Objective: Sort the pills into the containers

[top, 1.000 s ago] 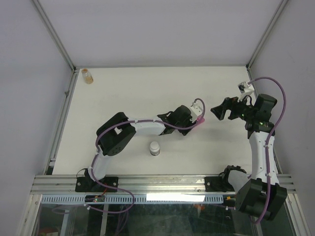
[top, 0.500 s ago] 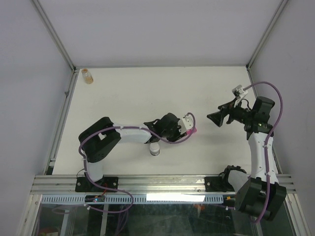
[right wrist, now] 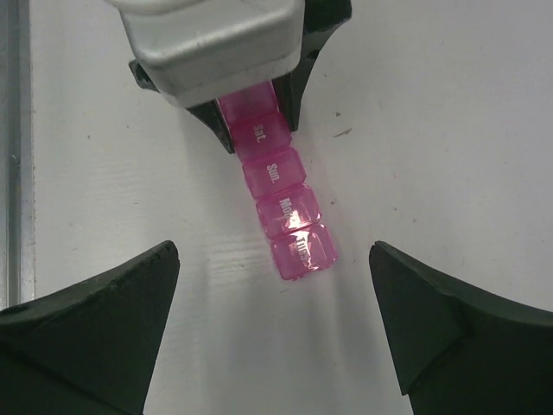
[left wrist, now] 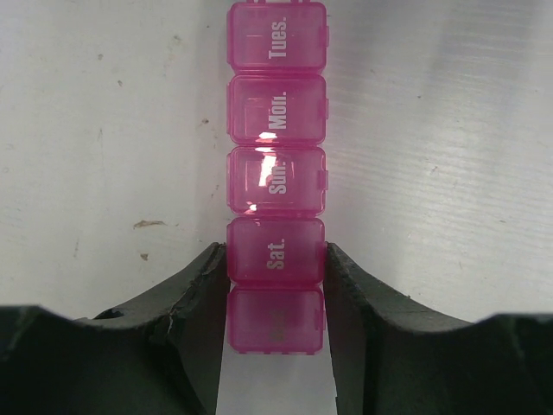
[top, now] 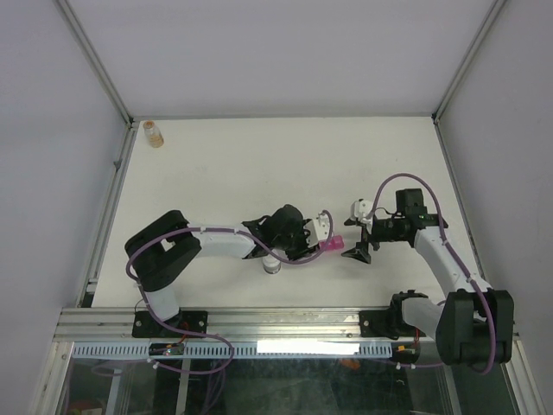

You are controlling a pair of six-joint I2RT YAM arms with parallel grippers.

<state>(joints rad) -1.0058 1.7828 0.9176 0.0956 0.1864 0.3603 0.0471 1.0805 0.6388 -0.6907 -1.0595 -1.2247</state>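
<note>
One pink organiser (left wrist: pixel 276 112) clamped in left gripper (left wrist: pixel 275 259), right gripper (right wrist: pixel 272 259) wide — both near table (top: pixel 259 164) middle.

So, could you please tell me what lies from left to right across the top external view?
amber bottle → white-capped bottle → pink organiser → right pincer

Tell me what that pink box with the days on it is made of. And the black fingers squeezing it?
The pink pill organiser looks like see-through plastic, smooth and glossy: light glints on its lids and glows through them. The left gripper has fingers that are probably matte black plastic or rubber. Their edges look rough and dull, with no shine, so it's hard to say which.
</note>
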